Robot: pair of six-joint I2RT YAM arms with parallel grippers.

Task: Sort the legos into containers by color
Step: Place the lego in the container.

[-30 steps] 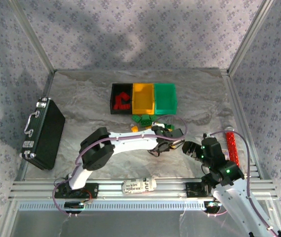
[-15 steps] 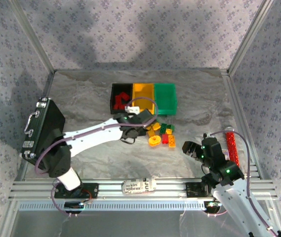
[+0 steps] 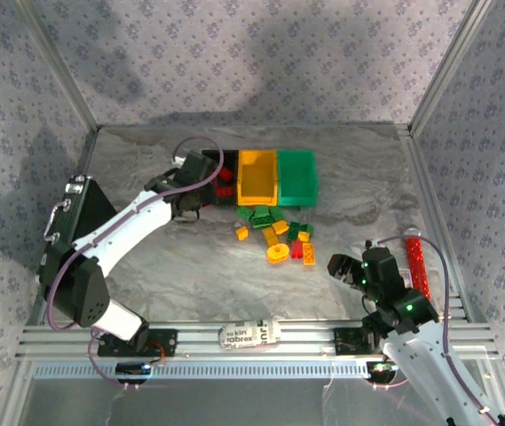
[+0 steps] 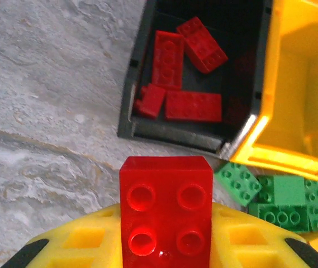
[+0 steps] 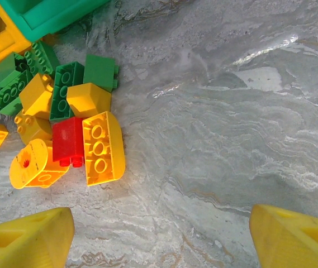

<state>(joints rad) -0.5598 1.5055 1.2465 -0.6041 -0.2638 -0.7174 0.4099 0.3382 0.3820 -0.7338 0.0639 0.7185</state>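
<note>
right tool (image 5: 159,248): jaws spread wide with nothing between them; it hangs over bare surface (image 5: 248,139) beside the loose pile (image 3: 274,232); little risk while it waits there
pile hazards: green, yellow and red bricks lie jumbled just in front of the three bins (image 3: 257,199); the pile's red brick (image 5: 68,140) touches yellow bricks on both sides, so a grab there may well lift two colours at once; the round orange piece (image 5: 33,166) could roll off if nudged
left tool (image 4: 166,248): closed on a red two-by-two brick (image 4: 166,212), studs facing the wrist camera; much of it juts past the fingers, so a knock could twist it loose
drop point: the held brick appears short of the black bin (image 4: 170,134), whose near wall lies ahead in the wrist view; letting go here would likely land it on the surface or bounce it off the rim
sorted red bricks (image 4: 194,106): several lie flat inside the black bin; room remains
orange-yellow bin (image 4: 293,84): touching the black bin's side; a drift that way would put red with the wrong colour
green bin (image 3: 297,177): right end of the row; the bins look light, so a tool striking a wall might shove all three
</note>
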